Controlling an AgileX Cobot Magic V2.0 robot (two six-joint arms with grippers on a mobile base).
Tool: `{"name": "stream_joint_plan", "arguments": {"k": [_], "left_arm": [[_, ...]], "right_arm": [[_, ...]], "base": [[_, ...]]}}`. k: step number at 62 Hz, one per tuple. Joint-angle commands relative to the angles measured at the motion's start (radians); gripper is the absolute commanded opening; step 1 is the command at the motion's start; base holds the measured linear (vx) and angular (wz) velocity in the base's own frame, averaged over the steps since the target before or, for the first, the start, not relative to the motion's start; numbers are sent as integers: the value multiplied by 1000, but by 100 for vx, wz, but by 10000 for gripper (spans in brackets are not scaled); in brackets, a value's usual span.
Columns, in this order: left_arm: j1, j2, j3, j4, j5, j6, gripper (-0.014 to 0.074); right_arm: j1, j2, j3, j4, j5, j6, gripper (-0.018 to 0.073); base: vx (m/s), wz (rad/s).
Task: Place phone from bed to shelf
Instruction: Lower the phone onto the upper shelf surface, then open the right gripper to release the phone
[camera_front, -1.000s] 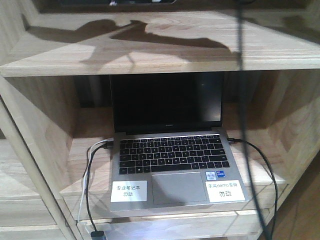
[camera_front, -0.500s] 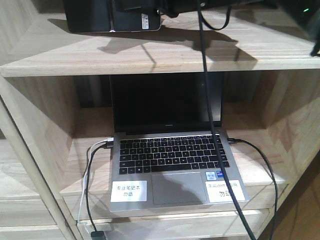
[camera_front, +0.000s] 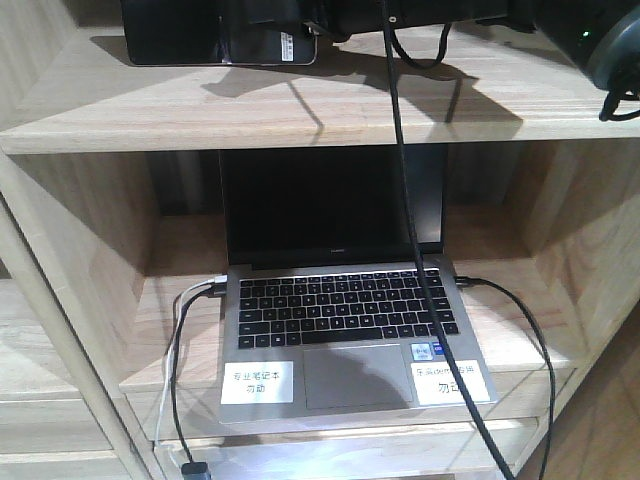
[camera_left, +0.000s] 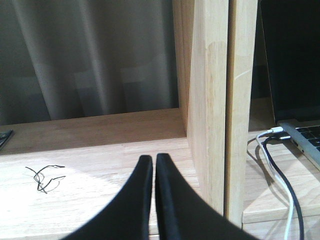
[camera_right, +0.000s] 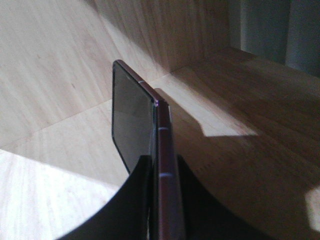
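Since the earlier frame, the phone (camera_front: 220, 35) is sitting slightly further left over the top board of the shelf (camera_front: 300, 110). Right jaws are clamping the phone by its flat faces; left jaws are pressed together, empty, beside the laptop (camera_front: 345, 320).

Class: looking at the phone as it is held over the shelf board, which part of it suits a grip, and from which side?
Grip the phone across its thin thickness near one short end, as the right hand does: its flat faces suit the two fingers, and the slim pinkish rim runs between them. Come from that end, leaving the body free above the shelf.
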Motion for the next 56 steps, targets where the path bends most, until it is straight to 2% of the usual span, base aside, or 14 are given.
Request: {"name": "stream_joint_plan", "arguments": {"k": [1,9,16,26,33,40,56], "left_arm": [[0,-11,-26,-5,-71,-4,1],[0,-11,-26,-5,-71,-4,1],[0,-11,-26,-5,-71,-4,1],[0,-11,-26,-5,-71,-4,1],[0,-11,-26,-5,-71,-4,1],[0,-11,-26,-5,-71,-4,1],[0,-11,-26,-5,-71,-4,1]], "right_arm": [[0,-49,-32,42,-57,-3,74],[0,-49,-32,37,-63,-3,158],[0,-49,-32,29,-72,-3,272],[0,-49,-32,0,-95,-3,481],[0,-53,-32,-22,-105,-3,582],[0,-60,-32,-38,-106,-3,619],[0,-95,-32,-70,-106,6,578]], "base": [[0,0],[0,0],[0,0],[0,0],[0,0],[0,0],[0,0]]}}
